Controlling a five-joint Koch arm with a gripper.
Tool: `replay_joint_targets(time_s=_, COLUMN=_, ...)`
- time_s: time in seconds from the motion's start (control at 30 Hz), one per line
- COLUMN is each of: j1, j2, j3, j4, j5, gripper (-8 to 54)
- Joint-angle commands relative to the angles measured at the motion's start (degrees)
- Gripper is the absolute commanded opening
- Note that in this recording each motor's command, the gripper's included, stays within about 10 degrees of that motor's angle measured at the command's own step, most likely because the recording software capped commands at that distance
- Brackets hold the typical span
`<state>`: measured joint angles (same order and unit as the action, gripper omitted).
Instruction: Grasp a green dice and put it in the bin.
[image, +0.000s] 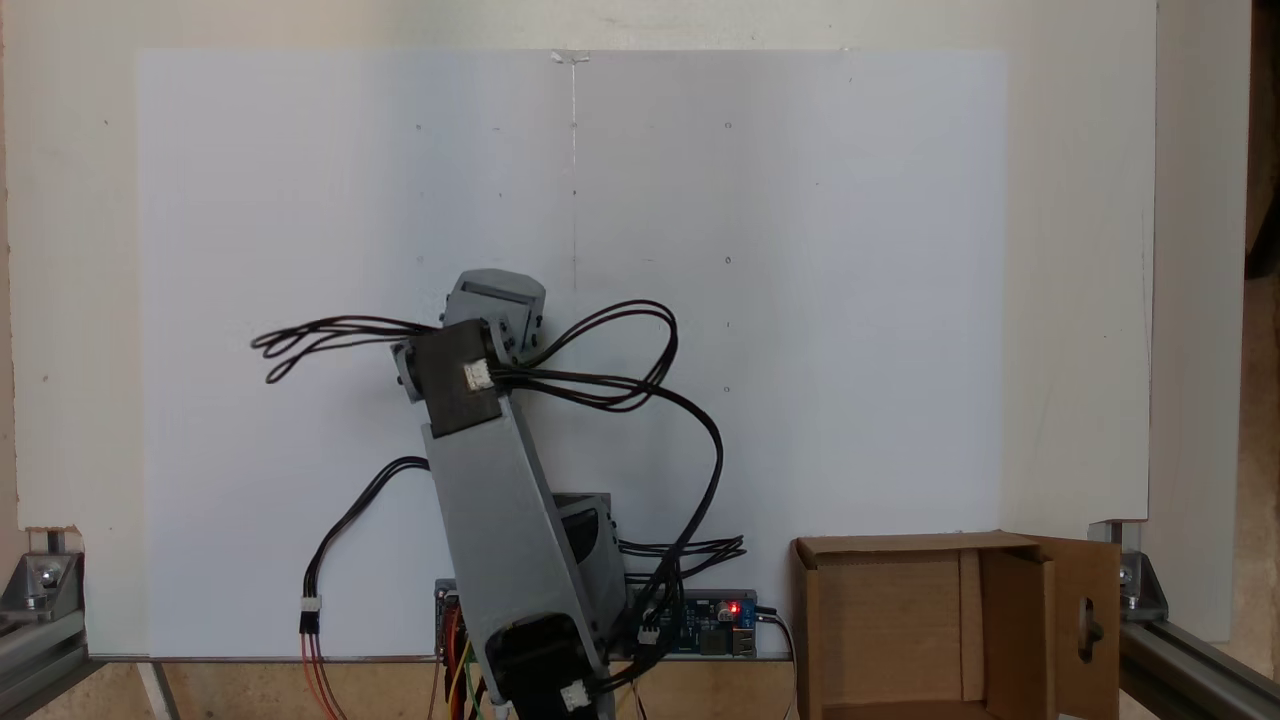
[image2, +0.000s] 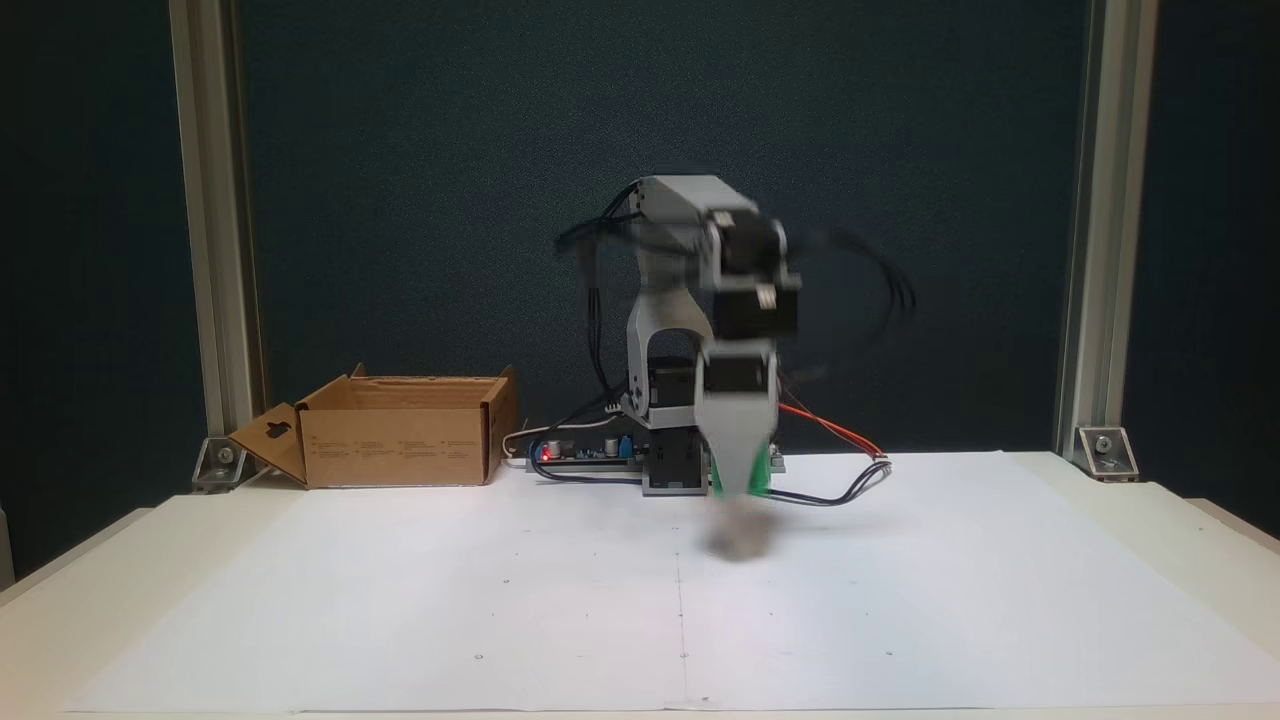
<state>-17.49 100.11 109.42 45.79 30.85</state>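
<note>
The green dice (image2: 763, 472) shows as green slivers on either side of a grey jaw, lifted off the white sheet above a blurred shadow. My gripper (image2: 740, 490) points straight down, shut on the dice, and the wrist and gripper are motion-blurred. From above, the wrist housing (image: 495, 300) covers everything under it, left of the sheet's middle. The bin (image: 805, 620) is an open brown cardboard box at the lower right beside the arm's base, with its keyhole flap (image: 1085, 620) folded outward. From the front the bin (image2: 395, 445) stands far to the picture's left at the back of the table.
A controller board with a red light (image: 715, 612) lies between the arm's base and the bin. Black cable loops (image: 620, 350) swing out from the wrist. Aluminium frame posts (image2: 205, 250) stand at the table's back corners. White paper (image2: 400, 600) covers the table.
</note>
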Motion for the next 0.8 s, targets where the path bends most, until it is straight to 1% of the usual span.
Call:
replay_joint_targets(time_s=0.0, j1=2.8, j2=2.1, j3=-9.0, j4=8.1, j5=2.6, gripper=12.0)
replay_joint_targets(time_s=0.17, j1=8.3, j2=2.2, j3=-25.6, j4=20.6, j5=-0.6, gripper=12.0)
replay_joint_targets(time_s=0.3, j1=13.3, j2=2.4, j3=-33.4, j4=26.5, j5=-3.3, gripper=12.0)
replay_joint_targets(time_s=0.43, j1=20.9, j2=3.1, j3=-36.7, j4=29.1, j5=-7.1, gripper=12.0)
replay_joint_targets(time_s=0.77, j1=52.0, j2=3.1, j3=-37.5, j4=28.0, j5=-25.7, gripper=12.0)
